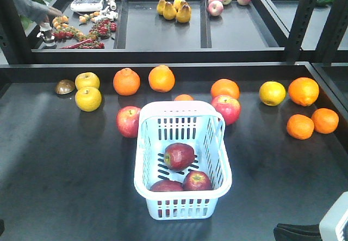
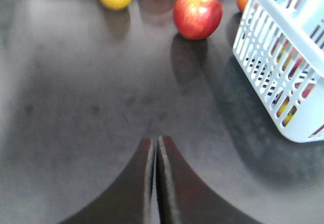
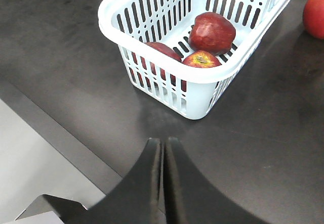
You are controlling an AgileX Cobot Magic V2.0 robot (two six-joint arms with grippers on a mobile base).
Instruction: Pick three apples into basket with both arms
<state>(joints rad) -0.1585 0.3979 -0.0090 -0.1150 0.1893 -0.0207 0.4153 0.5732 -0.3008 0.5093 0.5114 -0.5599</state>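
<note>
Resting in the basket (image 1: 183,211) are three apples (image 1: 179,155), so picking looks finished; left hand (image 2: 156,148) and right hand (image 3: 163,150) sit pressed together, empty, at its eight and five o'clock, needing only to retreat.

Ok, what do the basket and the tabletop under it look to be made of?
The basket looks like moulded plastic, pale blue-white with a slight sheen: thin slotted walls and a rounded rim, all one colour. The tabletop is a dark matte sheet, perhaps laminate or coated board; it shows soft smudgy reflections of the fruit, but the exact material is unclear.
</note>
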